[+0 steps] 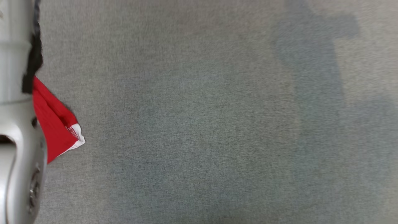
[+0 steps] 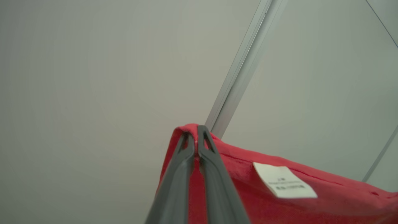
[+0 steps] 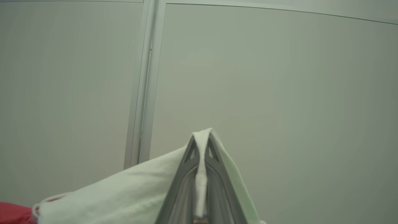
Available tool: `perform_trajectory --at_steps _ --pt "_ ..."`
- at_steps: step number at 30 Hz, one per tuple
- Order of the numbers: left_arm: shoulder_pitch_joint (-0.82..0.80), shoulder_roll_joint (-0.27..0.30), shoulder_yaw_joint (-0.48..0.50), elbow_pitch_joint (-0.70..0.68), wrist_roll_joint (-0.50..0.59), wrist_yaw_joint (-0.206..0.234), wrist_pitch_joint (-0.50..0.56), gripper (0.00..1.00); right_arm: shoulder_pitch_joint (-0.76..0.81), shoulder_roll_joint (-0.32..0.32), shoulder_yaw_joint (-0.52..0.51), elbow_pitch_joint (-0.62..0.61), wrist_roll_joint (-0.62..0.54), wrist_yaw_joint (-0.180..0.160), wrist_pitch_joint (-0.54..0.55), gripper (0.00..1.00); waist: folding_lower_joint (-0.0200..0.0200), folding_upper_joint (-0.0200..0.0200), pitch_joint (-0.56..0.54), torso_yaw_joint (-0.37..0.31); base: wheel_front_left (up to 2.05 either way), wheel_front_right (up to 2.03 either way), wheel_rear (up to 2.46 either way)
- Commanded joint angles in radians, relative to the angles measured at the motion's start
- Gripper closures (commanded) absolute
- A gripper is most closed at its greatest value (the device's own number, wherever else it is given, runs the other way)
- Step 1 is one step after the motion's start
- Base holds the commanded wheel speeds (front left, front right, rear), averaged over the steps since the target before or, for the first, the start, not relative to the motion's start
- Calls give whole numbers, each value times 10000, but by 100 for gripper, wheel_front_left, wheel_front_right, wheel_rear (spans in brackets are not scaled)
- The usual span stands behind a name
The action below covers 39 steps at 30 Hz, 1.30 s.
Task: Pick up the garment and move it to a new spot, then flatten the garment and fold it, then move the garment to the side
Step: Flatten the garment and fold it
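The garment (image 1: 56, 121) is red cloth with white parts; in the head view a red corner of it with a white hem hangs at the left edge, beside my pale left arm (image 1: 15, 124). In the left wrist view my left gripper (image 2: 196, 137) is shut on a red fold of the garment (image 2: 279, 199), with a white label (image 2: 284, 180) just to the right of the fingers. My right gripper (image 3: 202, 141) is shut on a white part of the garment (image 3: 124, 196), which drapes down to the left, with a bit of red at the lower left corner.
A grey fabric surface (image 1: 217, 124) spreads across the head view. Behind both grippers in the wrist views stand pale wall panels (image 3: 279, 93) with light metal joint strips (image 2: 242, 71).
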Motion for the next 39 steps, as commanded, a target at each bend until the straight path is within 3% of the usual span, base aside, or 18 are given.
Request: perform_trajectory --at_steps 1,5,8,13,20,33,39 --pt "-449 54 45 294 108 -84 -319 100 -306 74 2 307 -40 0 -361 100 0 0 604 224 0 0 0" --pt "-1073 -31 10 1558 322 -352 -1406 100 -503 342 151 1302 96 -1 -1082 100 0 0 891 238 0 0 0" --pt "-1046 -29 -244 2399 498 -801 -1913 100 -11 618 324 1818 339 -1 -1226 100 0 0 1078 186 0 0 0" --pt "-234 -119 -651 3654 609 -1379 -2503 100 1387 962 613 2043 729 -1 -1291 100 0 0 1135 199 0 0 0" --pt "1584 -258 -1580 4646 1093 -1694 -2963 100 3757 1208 941 2383 1379 0 -1286 100 0 0 486 289 0 0 0" --pt "5292 138 -3872 4393 1403 -1727 -3049 100 6265 219 1845 4247 2918 -1 -894 100 0 0 -1799 519 0 0 0" --pt "6047 224 -4387 4268 1334 -1726 -3052 100 7112 -221 2225 4485 3527 -3 -521 100 0 0 -2427 624 0 0 0"
